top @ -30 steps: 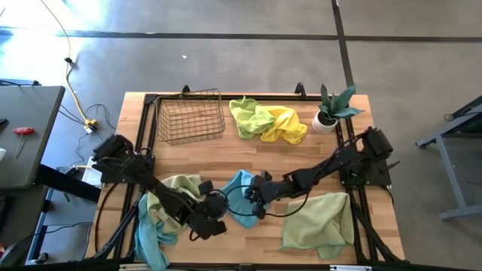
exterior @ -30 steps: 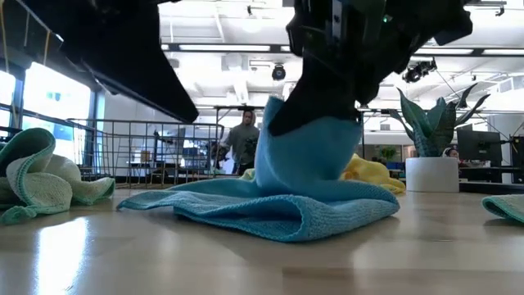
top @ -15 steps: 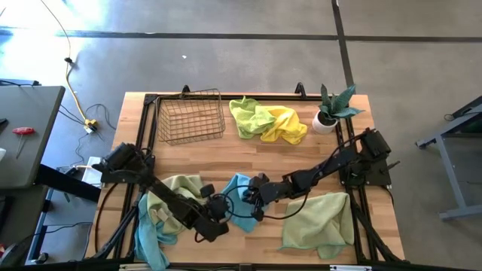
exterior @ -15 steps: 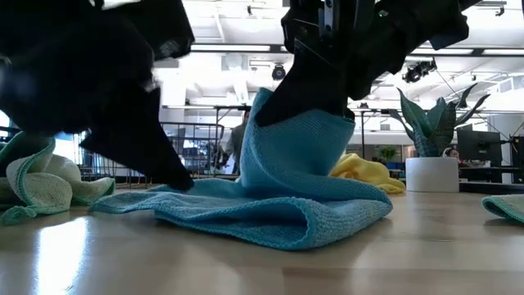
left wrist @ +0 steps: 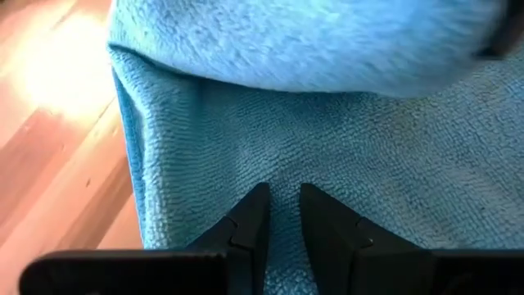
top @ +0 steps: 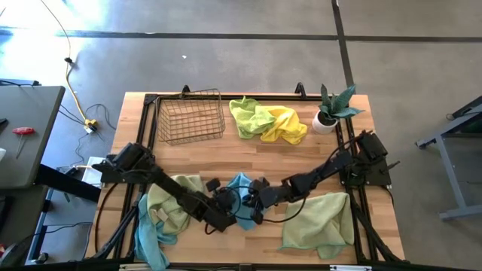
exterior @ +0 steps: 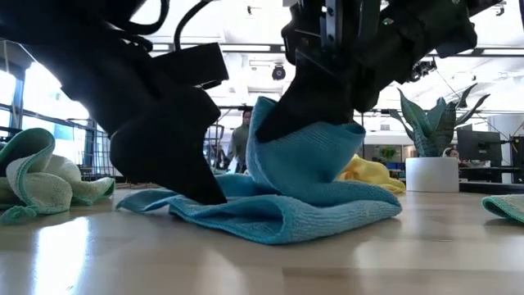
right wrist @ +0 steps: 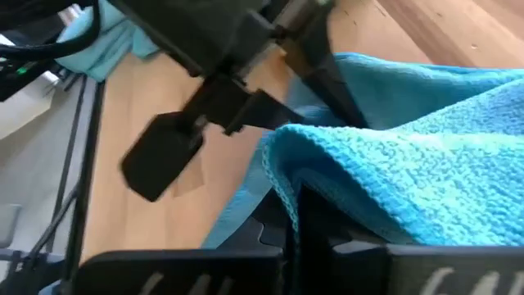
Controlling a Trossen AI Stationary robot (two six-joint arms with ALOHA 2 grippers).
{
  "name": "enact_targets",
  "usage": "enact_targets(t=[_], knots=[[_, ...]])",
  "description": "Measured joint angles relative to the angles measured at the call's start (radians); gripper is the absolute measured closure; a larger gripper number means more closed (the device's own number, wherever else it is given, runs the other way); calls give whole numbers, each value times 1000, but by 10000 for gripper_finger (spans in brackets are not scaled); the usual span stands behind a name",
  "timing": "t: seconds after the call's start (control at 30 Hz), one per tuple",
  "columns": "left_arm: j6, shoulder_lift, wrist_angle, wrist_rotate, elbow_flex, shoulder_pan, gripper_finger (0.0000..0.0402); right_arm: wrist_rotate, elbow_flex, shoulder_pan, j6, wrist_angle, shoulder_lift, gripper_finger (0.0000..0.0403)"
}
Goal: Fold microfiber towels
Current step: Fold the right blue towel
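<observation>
The left end effector [top: 228, 216] has slid in onto the blue towel [top: 239, 197], fingers narrowly parted, pressing its flat edge. The right end effector [top: 254, 203] clamps the towel's raised fold, just beside the left.

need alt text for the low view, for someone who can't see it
Two dark robot arms work a light blue microfiber towel on a wooden table: the right end effector lifts a fold while the left end effector presses its edge down.
</observation>
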Motion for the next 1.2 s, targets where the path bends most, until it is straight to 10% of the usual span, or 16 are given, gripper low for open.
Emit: enact_targets(t=[0.43,0.9,1.2], knots=[[60,1,28,12,-1,23,339,52,0,22,-18,21,0,393],[139,-3,29,11,-1,40,339,-150,0,21,-39,67,0,229],[181,-61,-4,4,-1,41,339,-79,0,-34,-80,-19,0,217]])
